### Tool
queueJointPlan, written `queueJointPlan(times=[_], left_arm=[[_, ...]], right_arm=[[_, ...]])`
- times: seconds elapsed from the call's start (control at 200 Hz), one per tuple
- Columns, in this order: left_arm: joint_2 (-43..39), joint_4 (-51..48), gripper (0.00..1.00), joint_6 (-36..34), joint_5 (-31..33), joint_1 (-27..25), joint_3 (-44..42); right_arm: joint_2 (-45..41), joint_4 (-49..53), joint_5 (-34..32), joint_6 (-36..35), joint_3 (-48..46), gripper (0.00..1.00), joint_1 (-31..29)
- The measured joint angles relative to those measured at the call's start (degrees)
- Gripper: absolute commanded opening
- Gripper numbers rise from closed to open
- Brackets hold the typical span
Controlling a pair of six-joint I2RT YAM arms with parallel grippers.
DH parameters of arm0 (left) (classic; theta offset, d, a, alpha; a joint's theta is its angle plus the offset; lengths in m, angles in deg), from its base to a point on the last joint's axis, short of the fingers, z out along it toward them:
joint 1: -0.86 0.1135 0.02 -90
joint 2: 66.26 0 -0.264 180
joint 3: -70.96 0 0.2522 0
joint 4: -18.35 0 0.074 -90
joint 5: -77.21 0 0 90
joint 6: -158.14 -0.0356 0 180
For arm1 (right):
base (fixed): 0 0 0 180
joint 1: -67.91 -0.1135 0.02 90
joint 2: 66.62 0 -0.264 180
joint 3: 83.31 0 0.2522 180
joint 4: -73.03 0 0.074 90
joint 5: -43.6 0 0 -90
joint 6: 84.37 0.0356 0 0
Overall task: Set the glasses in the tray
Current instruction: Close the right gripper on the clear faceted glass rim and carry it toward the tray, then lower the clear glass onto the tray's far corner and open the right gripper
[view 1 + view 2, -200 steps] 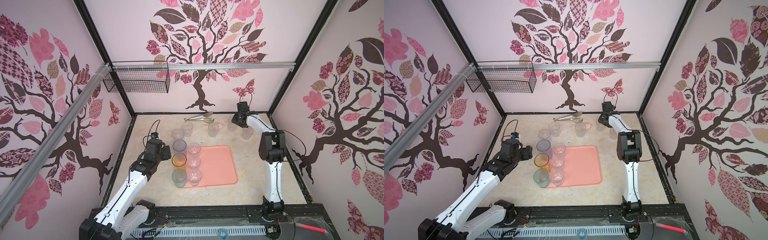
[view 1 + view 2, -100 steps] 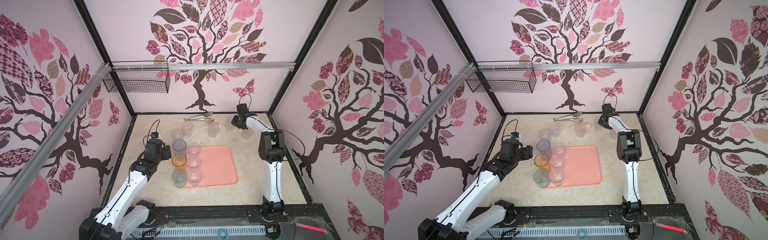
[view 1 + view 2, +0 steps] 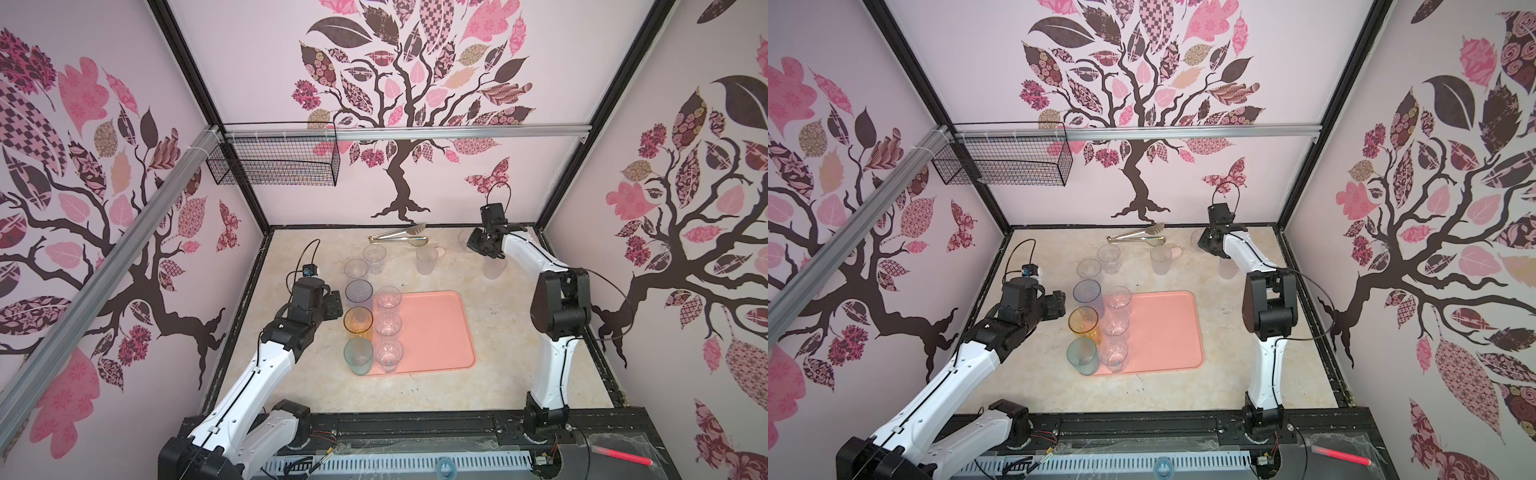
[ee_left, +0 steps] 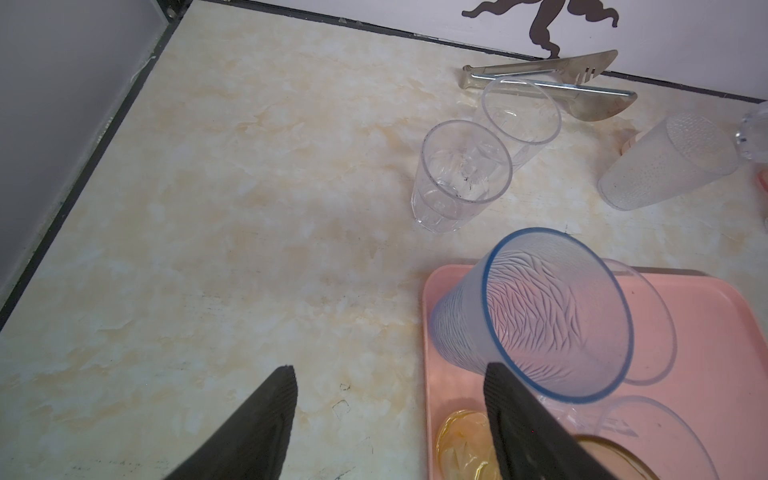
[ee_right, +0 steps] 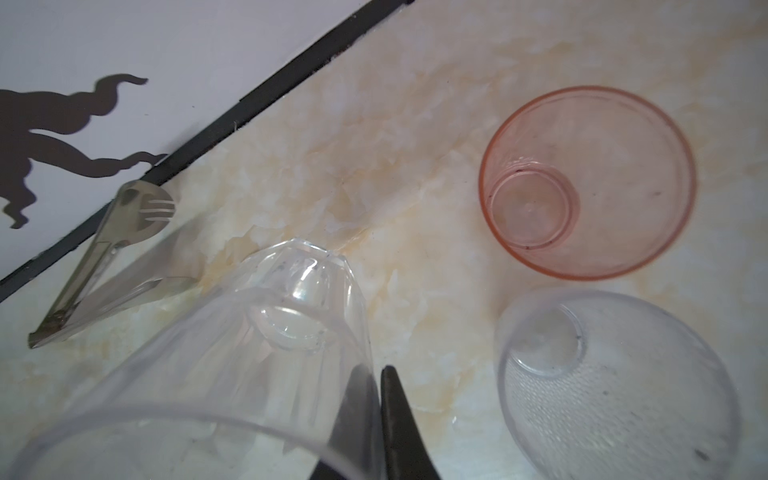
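The right gripper (image 5: 376,370) pinches the rim of a clear faceted tumbler (image 5: 249,353) near the back wall (image 3: 449,203), well apart from the salmon tray (image 3: 432,332). The left gripper (image 4: 390,370) hangs open just beside a blue tumbler (image 4: 540,316) standing on the tray's corner.

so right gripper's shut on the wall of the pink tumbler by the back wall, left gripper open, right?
Wrong tumbler. The right wrist view shows the right gripper shut on the wall of the clear faceted tumbler; the pink tumbler stands apart. Rest holds.
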Motion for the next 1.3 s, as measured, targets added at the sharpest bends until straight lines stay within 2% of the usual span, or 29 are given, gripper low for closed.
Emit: queueJointPlan(times=[0.255,0.46,0.645,0.79,0.975,1.3], left_arm=[[0.0,0.02,0.75,0.0,-0.02,0.0,0.0],[0.04,0.02,0.75,0.02,-0.04,0.0,0.0],[0.85,0.02,0.75,0.02,-0.04,0.02,0.0],[1.07,0.04,0.75,0.0,0.09,0.28,0.0],[1.07,0.04,0.75,0.02,0.24,0.39,0.0],[1.53,0.04,0.75,0.02,0.24,0.44,0.0]], right_arm=[[-18.38,2.29,-1.09,-3.89,-12.98,0.05,-3.41],[-24.96,7.69,-1.31,-7.82,-19.54,0.06,-9.94],[-22.49,12.76,-0.83,-10.43,-18.86,0.06,-17.42],[-15.78,14.56,0.39,-11.89,-14.86,0.07,-22.14],[-7.87,16.87,-0.26,-14.36,-9.6,0.07,-24.28],[-4.33,18.4,-1.81,-15.65,-8.31,0.08,-26.27]])
